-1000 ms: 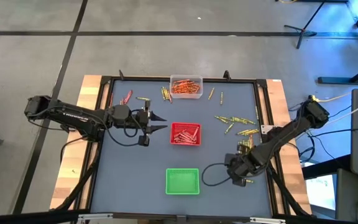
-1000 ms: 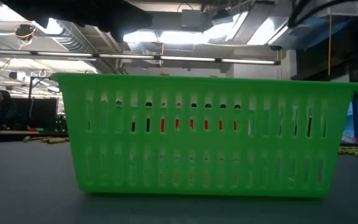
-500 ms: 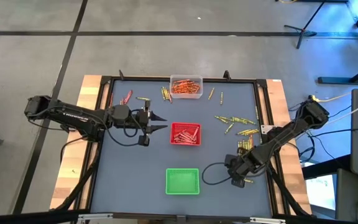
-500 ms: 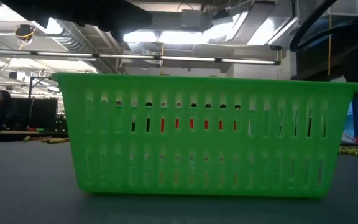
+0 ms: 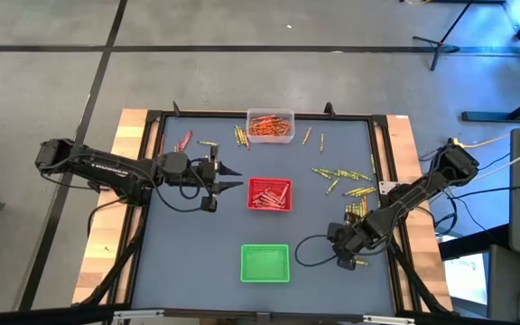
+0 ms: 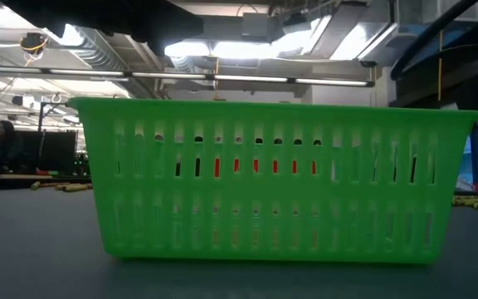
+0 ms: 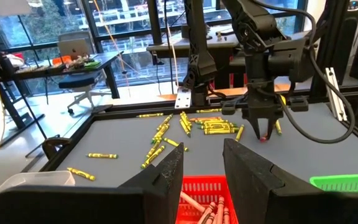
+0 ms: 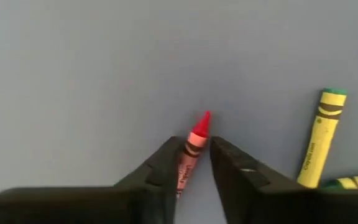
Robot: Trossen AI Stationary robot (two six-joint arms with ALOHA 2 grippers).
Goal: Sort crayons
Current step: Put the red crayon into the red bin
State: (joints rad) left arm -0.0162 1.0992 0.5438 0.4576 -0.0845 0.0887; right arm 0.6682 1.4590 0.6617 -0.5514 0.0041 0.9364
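- The right gripper [image 5: 342,254] is low over the blue-grey table [image 5: 188,262], near its right front corner, right of the green tray [image 5: 265,262]
- Its fingers [image 8: 166,168] are closed nearly together on a red crayon [image 8: 194,147], whose tip pokes out past the fingertips just above the table surface
- A yellow crayon [image 8: 319,137] lies on the table just beside that grip, apart from the fingers
- The left gripper [image 5: 228,178] hangs over the table just left of the red tray [image 5: 269,194], pointing toward it
- Its fingers [image 7: 165,180] stand a little apart with nothing between them
- The red tray holds red crayons [image 7: 204,207]
- A clear tray [image 5: 270,125] at the far edge holds orange crayons
- Loose yellow-green crayons [image 5: 343,178] are scattered over the right half of the table, with a few more [image 5: 240,135] left of the clear tray
- A couple of red crayons [image 5: 184,141] lie near the far left corner
- In the low view the green tray fills the middle, with red showing through its slots
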